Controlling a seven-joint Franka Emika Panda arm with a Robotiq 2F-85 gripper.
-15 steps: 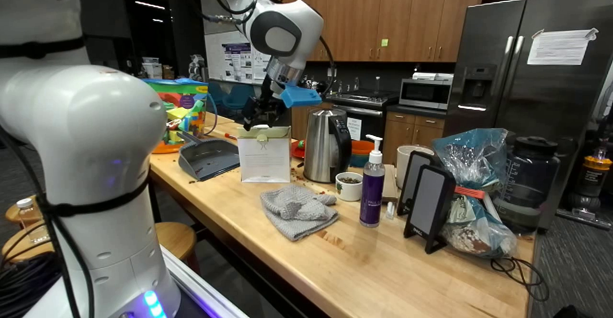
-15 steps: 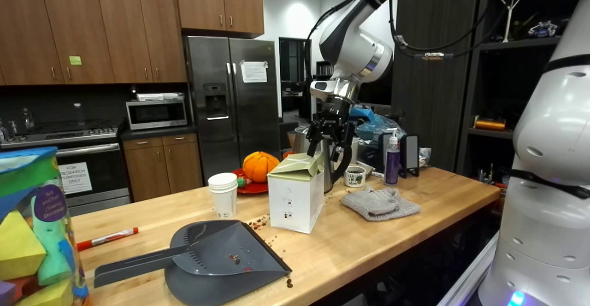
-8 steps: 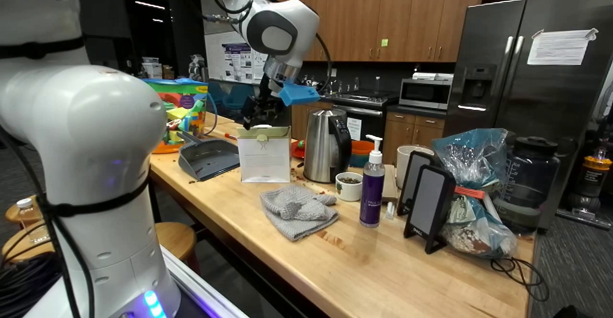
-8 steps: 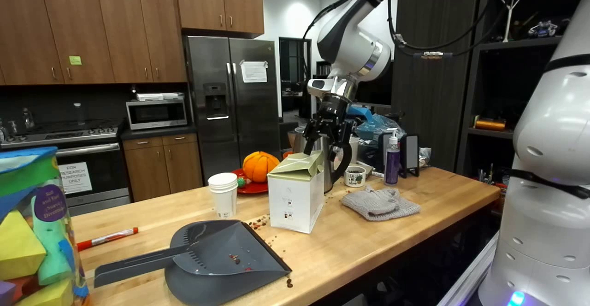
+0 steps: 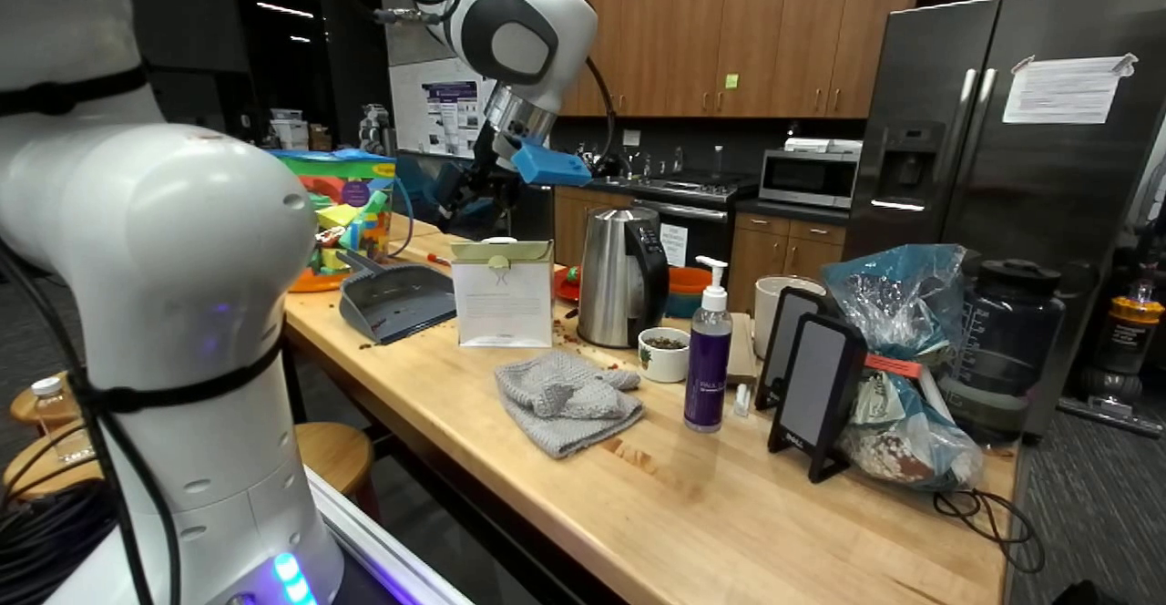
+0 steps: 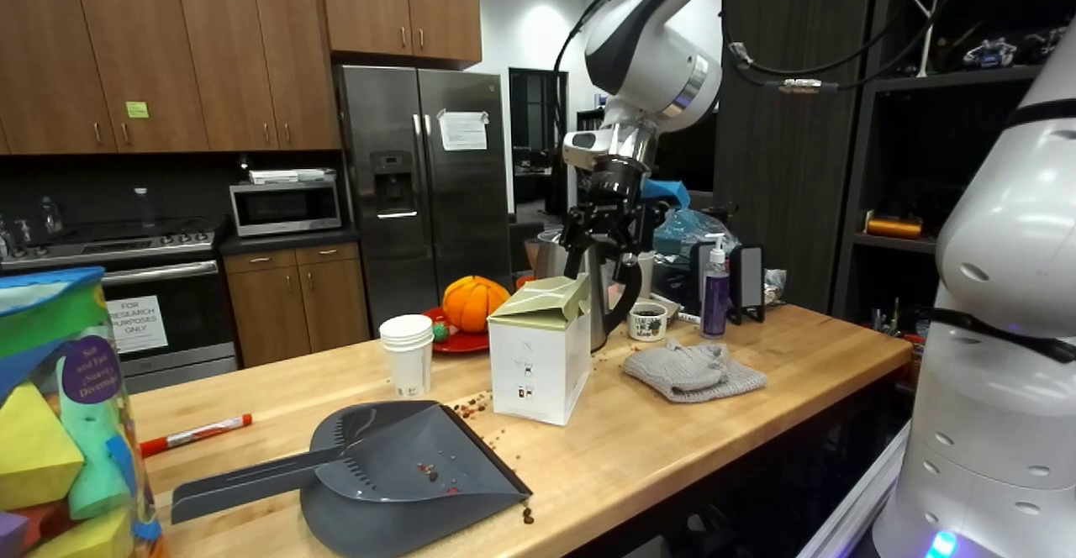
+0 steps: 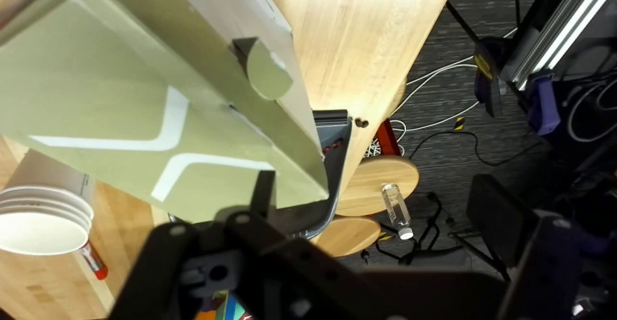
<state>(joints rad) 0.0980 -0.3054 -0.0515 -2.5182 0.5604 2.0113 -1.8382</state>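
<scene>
My gripper (image 5: pixel 474 209) hangs above the counter with nothing between its wide-apart fingers. Nearest is a white box (image 5: pixel 503 304) with a pale green folded lid (image 6: pixel 542 297). In an exterior view a gap shows between the gripper and the box top. One finger (image 7: pixel 264 190) overlaps the lid in the wrist view; the other stands far off to the right, over the floor. Beside the box is a grey dustpan (image 6: pixel 395 465) with a few dark and red bits in it. A steel kettle (image 5: pixel 605 277) and a grey knitted cloth (image 5: pixel 567 405) are close by.
White stacked cups (image 6: pixel 408 356), a red marker (image 6: pixel 197 434) and a bag of toy blocks (image 6: pixel 71 423) are on the counter. An orange pumpkin (image 6: pixel 475 304) sits on a red plate. A small white cup (image 5: pixel 663 356), purple pump bottle (image 5: pixel 707 373) and speakers (image 5: pixel 815 386) stand further along.
The arm has lifted, and in an exterior view the gripper has shifted up and left, away from the box top. The box and the other counter things stay where they were.
</scene>
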